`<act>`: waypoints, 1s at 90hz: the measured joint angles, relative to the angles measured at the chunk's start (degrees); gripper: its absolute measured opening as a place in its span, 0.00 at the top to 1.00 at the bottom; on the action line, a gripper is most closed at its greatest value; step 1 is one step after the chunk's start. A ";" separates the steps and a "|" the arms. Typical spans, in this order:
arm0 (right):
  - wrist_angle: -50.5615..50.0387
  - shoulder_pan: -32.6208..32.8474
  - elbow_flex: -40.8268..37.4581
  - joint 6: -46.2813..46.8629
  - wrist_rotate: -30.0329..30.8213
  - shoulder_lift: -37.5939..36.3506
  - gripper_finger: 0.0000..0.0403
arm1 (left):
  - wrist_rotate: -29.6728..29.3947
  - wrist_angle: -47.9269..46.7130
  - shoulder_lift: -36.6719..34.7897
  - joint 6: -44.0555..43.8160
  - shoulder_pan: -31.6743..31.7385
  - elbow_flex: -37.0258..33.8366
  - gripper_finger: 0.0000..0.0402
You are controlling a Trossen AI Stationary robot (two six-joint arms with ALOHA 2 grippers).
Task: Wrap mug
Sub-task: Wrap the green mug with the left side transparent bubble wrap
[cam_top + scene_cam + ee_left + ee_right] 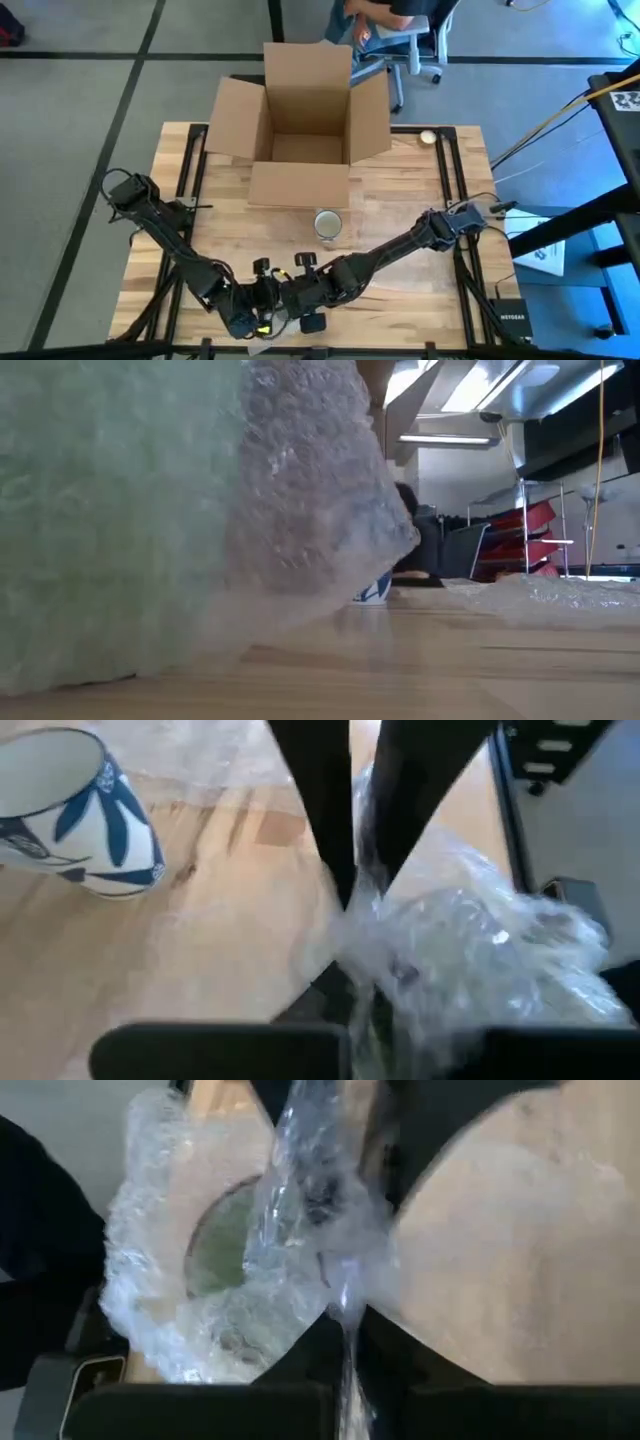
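Standing w/ mug (327,224) just beyond both jaws.

Even daylight-like brightness fills the high view, and soft shadows fall just beside the open brown cardboard box (300,125) on the pale wooden worktop (400,300). In the low view a crumpled sheet of clear bubble wrap (150,510) sits right against the lens, smeared out of focus, while long ceiling strip lights (440,438) glare beyond it. Both wrist views are blurred; the white mug with blue leaf pattern (75,810) is soft-edged and the plastic glints white.
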 joint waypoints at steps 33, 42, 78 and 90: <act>-0.76 0.07 0.02 -1.06 -2.16 -0.33 0.77 | 0.73 -0.62 0.04 -0.29 -0.06 -0.07 1.00; -2.87 0.07 0.02 -2.79 -5.21 -0.90 0.66 | 1.11 -0.60 0.04 -0.30 -0.06 -0.07 1.00; 10.35 0.50 -2.11 -4.70 -6.54 1.56 0.65 | 6.96 -0.75 0.04 2.06 -0.18 -0.07 1.00; 11.75 0.48 -2.59 -4.69 -7.09 3.78 0.84 | 7.87 -1.49 0.17 2.16 -0.17 -0.26 0.99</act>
